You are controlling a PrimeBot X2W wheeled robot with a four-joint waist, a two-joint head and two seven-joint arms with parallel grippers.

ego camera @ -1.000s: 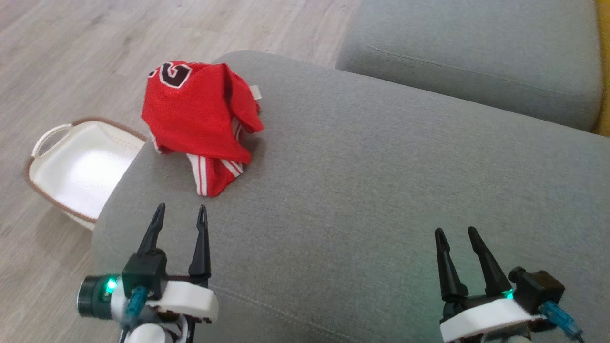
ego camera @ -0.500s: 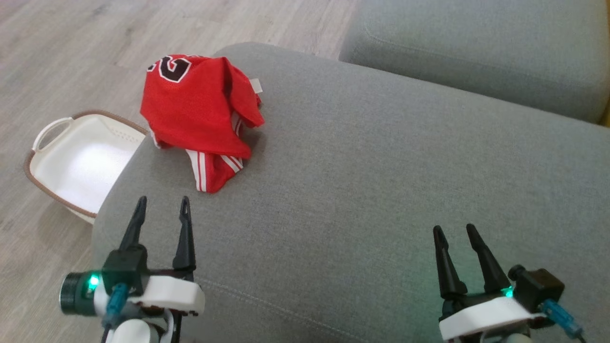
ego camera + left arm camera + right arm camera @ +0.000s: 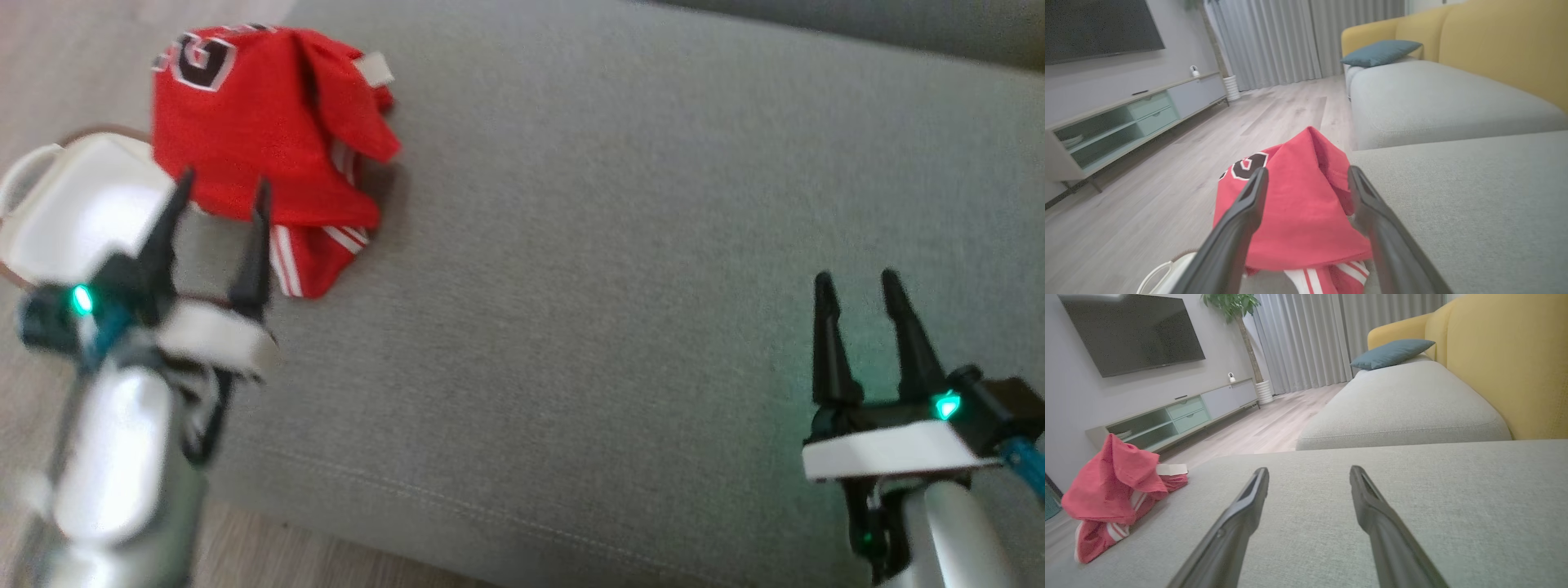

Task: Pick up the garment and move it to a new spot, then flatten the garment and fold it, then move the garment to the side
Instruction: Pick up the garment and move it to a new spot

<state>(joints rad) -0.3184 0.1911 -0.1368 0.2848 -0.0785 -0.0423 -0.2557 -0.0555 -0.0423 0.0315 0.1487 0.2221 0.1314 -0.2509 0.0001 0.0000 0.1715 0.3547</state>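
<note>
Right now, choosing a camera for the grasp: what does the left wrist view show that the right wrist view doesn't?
Left wrist: the open left gripper framing the garment, its black number, a white basket rim. Right wrist: the open right gripper over bare cushion, the garment's white label. Shared: garment, cushion, television, teal pillow.

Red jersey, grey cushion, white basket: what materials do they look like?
Crumpled red jersey: looks like thin knit sports fabric, matte, with soft folds and white stripe trim. Grey seat cushion: woven upholstery, matte, with a fine weave and a stitched seam. White basket: probably smooth plastic with a slight sheen, but it is blurred.
</note>
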